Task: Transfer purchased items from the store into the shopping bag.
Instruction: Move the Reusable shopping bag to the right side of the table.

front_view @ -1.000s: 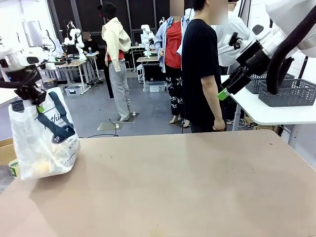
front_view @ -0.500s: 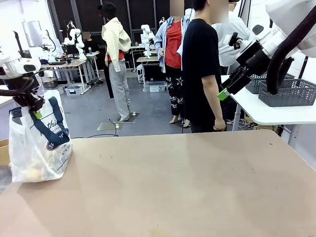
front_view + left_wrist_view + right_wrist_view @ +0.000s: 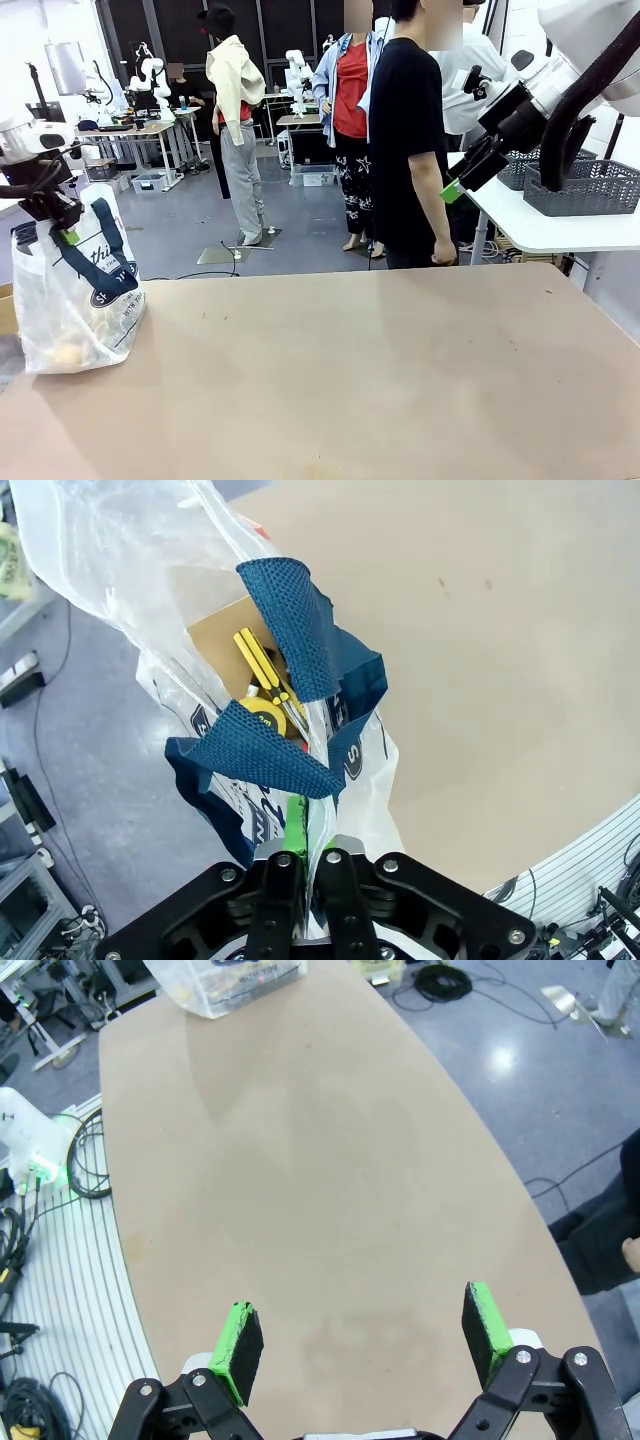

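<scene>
The shopping bag (image 3: 60, 300), translucent white with navy handles and a round logo, sits at the table's far left edge. My left gripper (image 3: 62, 228) is shut on one navy handle at the bag's top. In the left wrist view my left gripper (image 3: 300, 830) pinches the navy handle (image 3: 262, 765) and bag plastic. Through the bag's mouth I see purchased items: a yellow tape measure (image 3: 215, 640) and a yellow-handled tool. A yellow item (image 3: 68, 353) shows through the bag's wall. My right gripper (image 3: 455, 190) hangs open, high at the right; in its wrist view my right gripper (image 3: 362, 1330) holds nothing.
A person in a black shirt (image 3: 405, 140) stands at the far side. Dark grey lattice baskets (image 3: 585, 190) rest on a white side table at the right. The tan tabletop (image 3: 350, 370) stretches bare from the bag to the right edge. The bag (image 3: 235, 975) is close by.
My left gripper has drawn the bag leftward along the table's edge and lowered its handle slightly. The right arm has stayed still.
</scene>
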### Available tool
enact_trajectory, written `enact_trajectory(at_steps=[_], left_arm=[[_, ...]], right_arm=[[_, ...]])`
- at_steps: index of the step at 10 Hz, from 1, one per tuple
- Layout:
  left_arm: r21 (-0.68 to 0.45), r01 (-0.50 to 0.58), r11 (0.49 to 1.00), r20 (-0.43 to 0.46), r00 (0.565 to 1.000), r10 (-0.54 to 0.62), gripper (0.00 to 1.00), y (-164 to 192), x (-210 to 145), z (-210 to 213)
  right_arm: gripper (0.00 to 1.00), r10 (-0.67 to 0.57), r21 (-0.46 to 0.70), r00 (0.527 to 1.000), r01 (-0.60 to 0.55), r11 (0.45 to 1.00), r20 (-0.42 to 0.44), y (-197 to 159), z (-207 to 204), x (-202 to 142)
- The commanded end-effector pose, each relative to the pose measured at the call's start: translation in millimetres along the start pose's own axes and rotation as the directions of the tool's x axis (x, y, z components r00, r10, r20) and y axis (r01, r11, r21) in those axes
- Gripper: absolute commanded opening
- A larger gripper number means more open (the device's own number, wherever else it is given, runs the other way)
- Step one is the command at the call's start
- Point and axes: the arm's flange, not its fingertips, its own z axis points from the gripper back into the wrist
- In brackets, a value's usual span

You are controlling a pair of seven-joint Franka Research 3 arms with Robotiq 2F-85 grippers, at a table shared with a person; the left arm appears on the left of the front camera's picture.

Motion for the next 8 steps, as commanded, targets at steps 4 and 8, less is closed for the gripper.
enact_trajectory(at_steps=[4,8], left_arm=[[0.001,0.002,1.000,0.002,1.000,-0.002,0.00,-0.8,1.1,1.2],[-0.008,0.005,1.000,0.010,1.000,-0.005,0.56,-0.1,-0.2,1.4]], right_arm=[[1.00,0.009,-0.009,1.000,-0.009,1.000,0.012,-0.5,-2.4,-0.5],[1.00,0.009,-0.009,1.000,-0.009,1.000,0.012,-0.5,-2.4,-0.5]])
